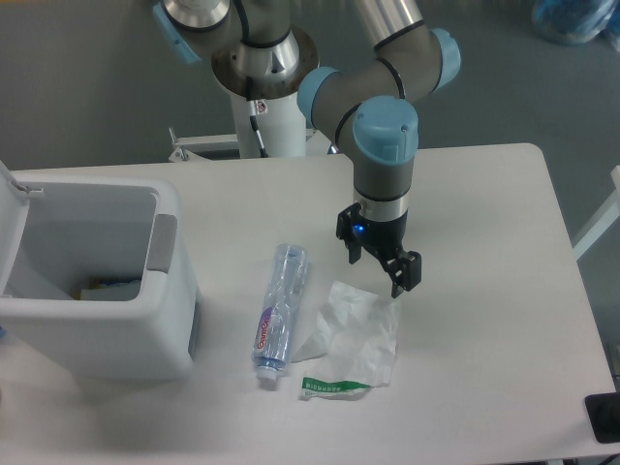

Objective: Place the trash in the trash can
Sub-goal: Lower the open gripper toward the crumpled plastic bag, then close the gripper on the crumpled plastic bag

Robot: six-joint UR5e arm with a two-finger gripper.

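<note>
Gripper (376, 275) hangs from the arm's blue-capped wrist (386, 134), pointing down at the table (484, 213), its two black fingers (405, 273) spread apart with nothing between them and a small blue light glowing on its body. It is over the upper right edge of the crumpled plastic wrapper (356, 332); from where I stand I cannot tell whether a fingertip touches the plastic or hovers clear of it.

That wrapper lies flat below the gripper, translucent white and wrinkled, with its green printed strip (333, 388) trailing out at the near edge. Left of the gripper and just beside the wrapper lies the flattened clear bottle (279, 312), lengthwise toward me, red lettering on its label and its cap end nearest the table's front.

Well off to the left, at that end of the table, stands the white-grey trash can (107, 291). Its lid (12, 218) is swung up and open on the left, a darker grey patch shows on the wall facing the bottle, and something small and colourful lies in its bottom, too dim to name.

Behind the gripper, the arm's white pedestal (271, 121) rises past the table's back edge.
</note>
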